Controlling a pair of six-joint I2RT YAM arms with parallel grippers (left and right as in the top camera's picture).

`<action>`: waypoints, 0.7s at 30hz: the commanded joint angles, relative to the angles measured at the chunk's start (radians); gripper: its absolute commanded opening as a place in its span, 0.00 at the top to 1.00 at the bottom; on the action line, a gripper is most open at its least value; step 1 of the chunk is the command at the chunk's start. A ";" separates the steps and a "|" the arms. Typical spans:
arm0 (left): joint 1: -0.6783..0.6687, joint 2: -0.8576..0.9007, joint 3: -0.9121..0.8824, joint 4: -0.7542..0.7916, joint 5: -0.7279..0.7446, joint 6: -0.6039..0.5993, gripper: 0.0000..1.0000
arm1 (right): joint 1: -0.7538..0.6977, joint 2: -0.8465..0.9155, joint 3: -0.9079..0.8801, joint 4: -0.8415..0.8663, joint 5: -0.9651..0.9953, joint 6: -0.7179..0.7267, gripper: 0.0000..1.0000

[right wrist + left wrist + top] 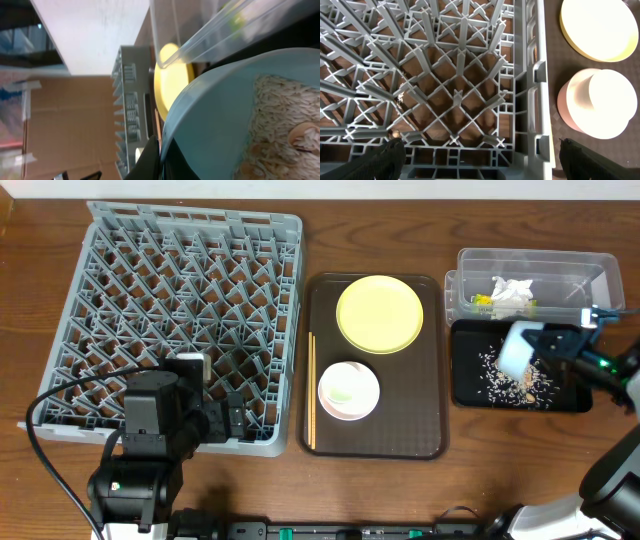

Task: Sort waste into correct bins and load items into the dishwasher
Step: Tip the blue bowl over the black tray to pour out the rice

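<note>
My right gripper is shut on the rim of the light blue bowl and holds it tipped over the black tray, where rice scraps lie. In the right wrist view, rice still clings inside the bowl, with the jaws on its rim. The clear tub holds the white napkin and the green-and-yellow wrapper. The yellow plate, pinkish-white bowl and chopsticks lie on the brown tray. My left gripper is open over the grey rack's front right corner.
The brown serving tray lies between the rack and the bins. A small white part of my left arm shows over the rack. In the left wrist view the plate and pinkish bowl lie right of the rack wall.
</note>
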 commanded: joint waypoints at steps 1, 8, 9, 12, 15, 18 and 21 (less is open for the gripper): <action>0.002 -0.002 0.016 -0.001 0.010 -0.005 0.01 | -0.057 0.006 -0.001 0.008 -0.048 -0.017 0.99; 0.002 -0.002 0.016 -0.001 0.010 -0.005 0.02 | -0.105 0.006 -0.001 0.017 -0.079 -0.017 0.99; 0.002 -0.002 0.016 -0.001 0.010 -0.005 0.02 | -0.104 0.006 -0.001 0.016 -0.094 -0.017 0.99; 0.002 -0.002 0.016 -0.001 0.010 -0.005 0.02 | -0.093 0.006 -0.001 0.010 -0.136 -0.017 0.99; 0.002 -0.002 0.016 -0.002 0.010 -0.005 0.02 | -0.077 0.006 -0.002 0.011 -0.246 -0.017 0.99; 0.002 -0.002 0.016 -0.002 0.010 -0.005 0.02 | -0.068 0.006 -0.002 0.010 -0.338 0.002 0.99; 0.002 -0.002 0.016 -0.002 0.010 -0.005 0.02 | -0.069 0.006 -0.002 0.010 -0.338 0.061 0.99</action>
